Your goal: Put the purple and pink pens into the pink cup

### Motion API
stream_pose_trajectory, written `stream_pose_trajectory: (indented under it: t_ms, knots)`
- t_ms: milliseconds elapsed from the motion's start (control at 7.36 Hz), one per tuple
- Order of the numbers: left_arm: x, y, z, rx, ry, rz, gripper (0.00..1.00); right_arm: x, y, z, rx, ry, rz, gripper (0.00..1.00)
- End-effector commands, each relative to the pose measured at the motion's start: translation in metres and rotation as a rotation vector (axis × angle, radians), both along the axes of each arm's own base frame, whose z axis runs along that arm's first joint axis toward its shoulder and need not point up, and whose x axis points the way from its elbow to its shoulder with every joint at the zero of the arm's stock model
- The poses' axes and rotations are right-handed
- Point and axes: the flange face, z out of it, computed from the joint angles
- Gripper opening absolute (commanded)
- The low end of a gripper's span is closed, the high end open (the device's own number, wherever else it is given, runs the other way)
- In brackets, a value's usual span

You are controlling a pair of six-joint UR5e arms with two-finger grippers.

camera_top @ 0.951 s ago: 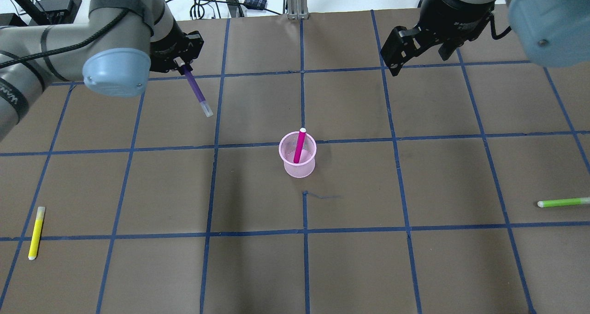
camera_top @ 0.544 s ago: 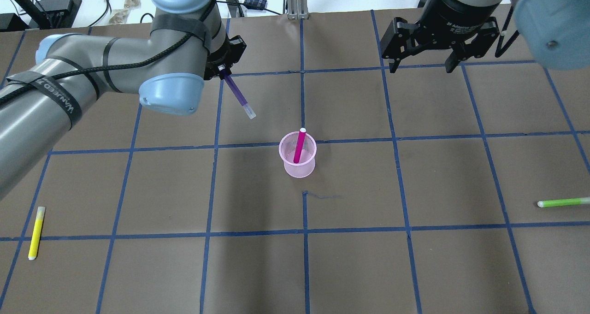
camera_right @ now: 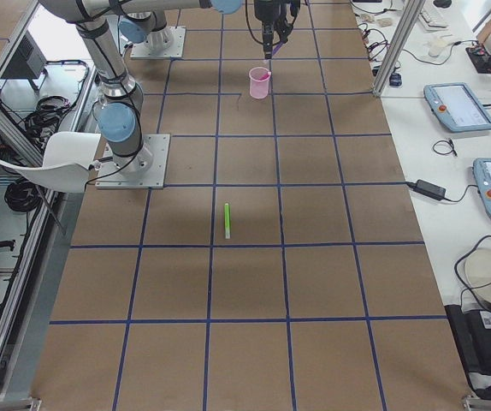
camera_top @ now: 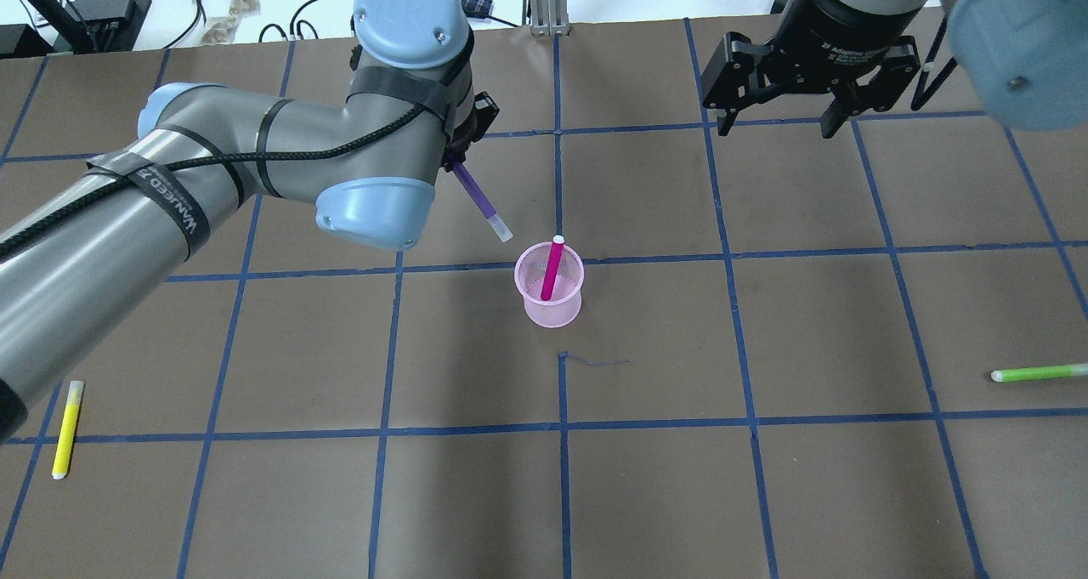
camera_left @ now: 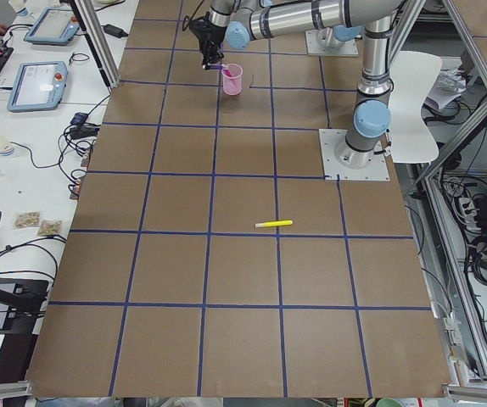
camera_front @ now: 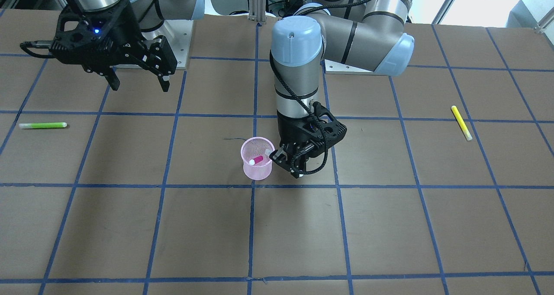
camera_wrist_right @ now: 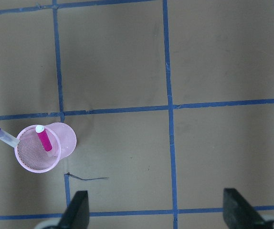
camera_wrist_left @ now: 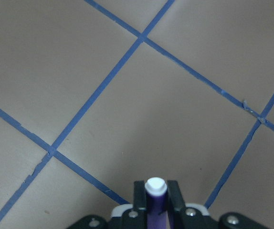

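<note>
The pink mesh cup (camera_top: 548, 298) stands near the table's middle with the pink pen (camera_top: 552, 269) leaning inside it. Both also show in the front view, cup (camera_front: 257, 170) and pen (camera_front: 257, 160), and in the right wrist view, cup (camera_wrist_right: 56, 160) and pen (camera_wrist_right: 44, 138). My left gripper (camera_front: 288, 160) is shut on the purple pen (camera_top: 478, 198), which tilts tip-down; its clear tip is at the cup's rim on the left-arm side. The pen's white end shows between the fingers in the left wrist view (camera_wrist_left: 155, 188). My right gripper (camera_top: 775, 127) is open and empty, high at the far right.
A yellow pen (camera_top: 66, 428) lies near the front left edge. A green pen (camera_top: 1039, 373) lies at the right edge. Blue tape lines grid the brown table. A small dark scribble (camera_top: 595, 361) marks the surface in front of the cup.
My left arm has swung right towards the cup with the purple pen, bringing its tip from well left to the rim. The right gripper has turned slightly and stays open.
</note>
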Motion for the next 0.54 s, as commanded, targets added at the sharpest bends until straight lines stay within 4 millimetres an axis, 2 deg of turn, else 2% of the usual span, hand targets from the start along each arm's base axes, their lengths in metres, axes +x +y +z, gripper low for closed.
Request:
stream_pose_trajectory:
  t_ms: [0, 408]
  knots:
    - [-0.021, 0.013, -0.014, -0.018, -0.039, 0.007, 0.0, 0.0, 0.004, -0.005, 0.01, -0.001, 0.002, 1.0]
    - [-0.045, 0.03, -0.026, -0.035, -0.072, 0.012, 0.0, 0.0, 0.004, -0.007, 0.014, -0.004, 0.004, 1.0]
